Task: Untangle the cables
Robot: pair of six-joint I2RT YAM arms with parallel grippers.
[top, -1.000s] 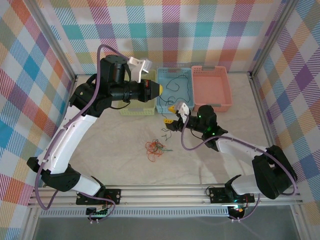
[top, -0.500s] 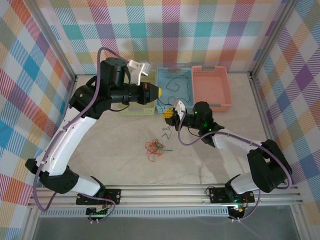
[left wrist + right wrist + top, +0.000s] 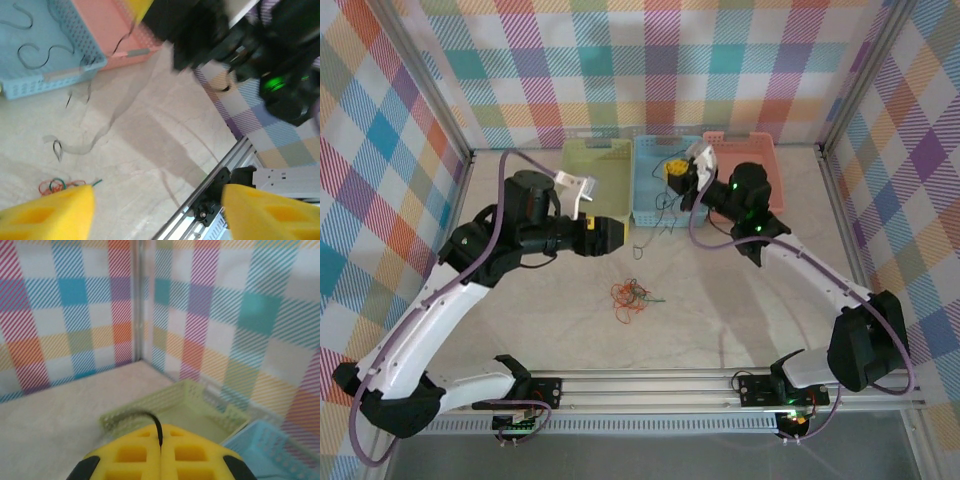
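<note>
1. The right hand (image 3: 678,172) hovers above the blue basket (image 3: 645,215). Its yellow fingers (image 3: 130,455) are pressed together on a black cable (image 3: 158,429), which rises from the seam between them.
2. From above, that black cable dangles from the right hand past the blue basket's front wall toward the desk (image 3: 750,310).
3. The left hand (image 3: 609,232) hangs over the desk in front of the green basket (image 3: 595,160), its fingers (image 3: 50,212) spread wide apart and holding nothing.
4. A tangle of orange-red and green cables (image 3: 632,297) lies mid-desk, apart from both hands.
5. Loose dark cables (image 3: 35,50) lie inside the blue basket; the pink basket (image 3: 772,160) stands just beside it.
</note>
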